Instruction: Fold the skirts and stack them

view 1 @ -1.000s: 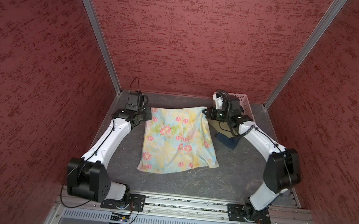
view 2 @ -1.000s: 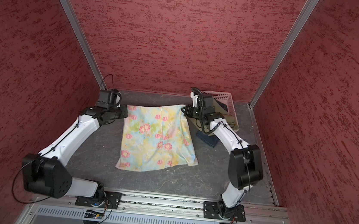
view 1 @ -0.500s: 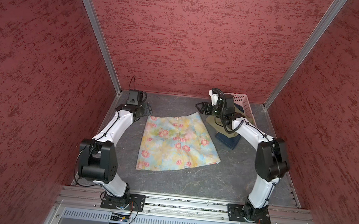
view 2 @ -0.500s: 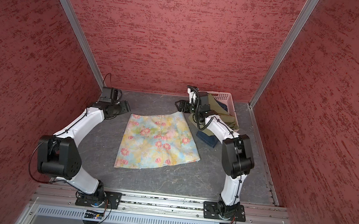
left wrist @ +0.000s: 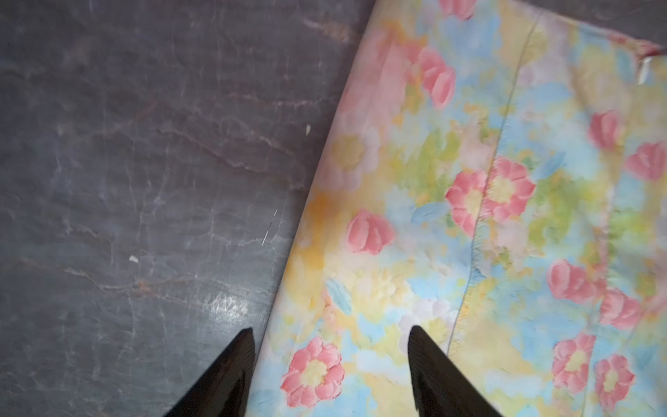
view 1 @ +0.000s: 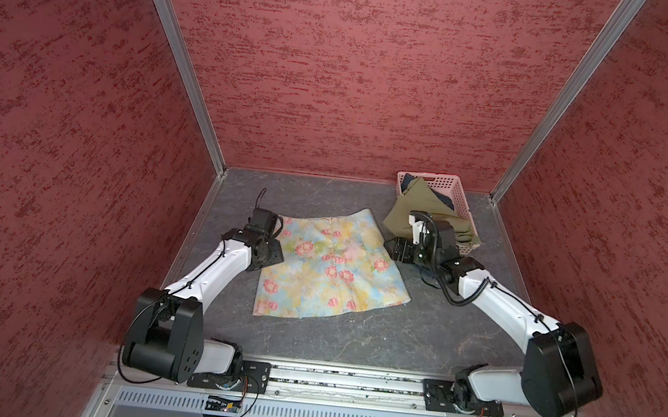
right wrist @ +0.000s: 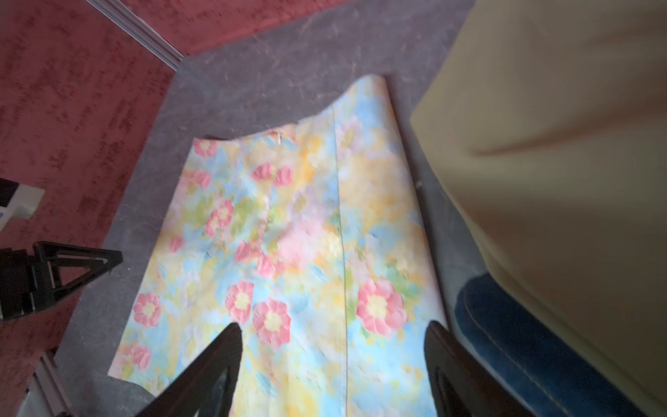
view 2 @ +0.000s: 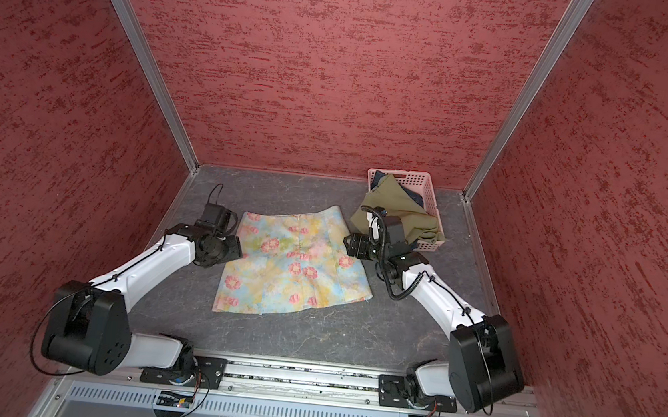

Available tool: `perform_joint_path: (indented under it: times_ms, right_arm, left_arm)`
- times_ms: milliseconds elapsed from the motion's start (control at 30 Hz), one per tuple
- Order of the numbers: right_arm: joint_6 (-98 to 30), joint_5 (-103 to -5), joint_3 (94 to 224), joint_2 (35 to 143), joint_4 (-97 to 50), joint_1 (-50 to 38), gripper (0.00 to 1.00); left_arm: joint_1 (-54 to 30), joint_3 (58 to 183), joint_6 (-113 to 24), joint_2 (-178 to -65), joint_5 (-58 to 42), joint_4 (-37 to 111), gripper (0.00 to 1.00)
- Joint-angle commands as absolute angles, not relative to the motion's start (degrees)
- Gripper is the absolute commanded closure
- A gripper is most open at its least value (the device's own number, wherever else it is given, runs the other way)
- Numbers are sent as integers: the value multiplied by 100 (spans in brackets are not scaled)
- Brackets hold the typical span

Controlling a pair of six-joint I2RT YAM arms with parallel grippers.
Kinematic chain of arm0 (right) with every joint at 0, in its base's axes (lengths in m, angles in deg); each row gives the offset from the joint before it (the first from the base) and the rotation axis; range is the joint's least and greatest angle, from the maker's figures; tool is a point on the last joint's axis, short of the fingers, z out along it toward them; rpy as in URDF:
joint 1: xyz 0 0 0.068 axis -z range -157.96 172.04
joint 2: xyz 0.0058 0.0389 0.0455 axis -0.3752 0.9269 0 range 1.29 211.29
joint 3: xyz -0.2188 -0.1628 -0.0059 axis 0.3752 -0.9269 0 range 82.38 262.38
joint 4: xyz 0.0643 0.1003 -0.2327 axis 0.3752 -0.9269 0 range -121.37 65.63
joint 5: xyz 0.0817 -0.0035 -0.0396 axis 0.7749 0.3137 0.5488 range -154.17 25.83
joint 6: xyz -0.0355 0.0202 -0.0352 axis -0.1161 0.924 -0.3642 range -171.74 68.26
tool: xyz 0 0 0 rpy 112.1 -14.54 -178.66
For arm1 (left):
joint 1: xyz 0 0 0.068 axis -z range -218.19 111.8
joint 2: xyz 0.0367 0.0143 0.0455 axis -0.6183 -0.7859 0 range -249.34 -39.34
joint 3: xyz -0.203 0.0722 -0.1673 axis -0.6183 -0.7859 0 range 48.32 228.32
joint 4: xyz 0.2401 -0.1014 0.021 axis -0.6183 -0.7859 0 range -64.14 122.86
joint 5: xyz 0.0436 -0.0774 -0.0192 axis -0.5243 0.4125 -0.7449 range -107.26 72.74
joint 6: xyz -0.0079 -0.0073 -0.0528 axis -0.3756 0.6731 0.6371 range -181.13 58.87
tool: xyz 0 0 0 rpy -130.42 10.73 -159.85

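The left gripper hangs spread over the left edge of the floral skirt, which lies flat mid-table. The right gripper gapes above its right edge. Beyond, the olive skirt drapes from the pink basket over the denim skirt.

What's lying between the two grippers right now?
The floral skirt, spread flat, spans the gap between the left gripper and right gripper; both top views show it.

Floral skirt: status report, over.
Both open, empty: left gripper, right gripper, one at each side edge. Flat, unfolded: floral skirt. Nearby: olive skirt spilling from basket, beside far corner.
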State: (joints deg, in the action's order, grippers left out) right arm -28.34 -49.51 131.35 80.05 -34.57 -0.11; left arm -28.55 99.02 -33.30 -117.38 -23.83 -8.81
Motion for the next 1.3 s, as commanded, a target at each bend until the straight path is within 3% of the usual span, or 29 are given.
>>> perform_joint_path:
  times_ms: [0, 200, 500, 733, 967, 1267]
  right_arm:
    - [-2525, -5000, 12874, 7840, -3748, -19, 22]
    - [-2578, -5090, 12711, 7905, -3762, -15, 22]
    - [-2676, -5200, 12727, 8177, -3675, -15, 22]
    - [-2798, -5171, 12696, 8312, -3513, -19, 22]
    - [-3094, -5128, 12597, 8418, -3427, -19, 21]
    - [-3056, -5083, 12386, 8328, -3487, -9, 23]
  left_arm:
    - [-2844, 9745, -2933, -11744, -2340, -885, 36]
    - [-2818, 9592, -2824, -11906, -2280, -794, 56]
    - [-2861, 9191, -2756, -12028, -2236, -578, 60]
    - [-2902, 9269, -2847, -12126, -2202, -256, 99]
    - [-3012, 9282, -2914, -11632, -1994, -339, 100]
    - [-3505, 9121, -2794, -10716, -680, -255, 100]
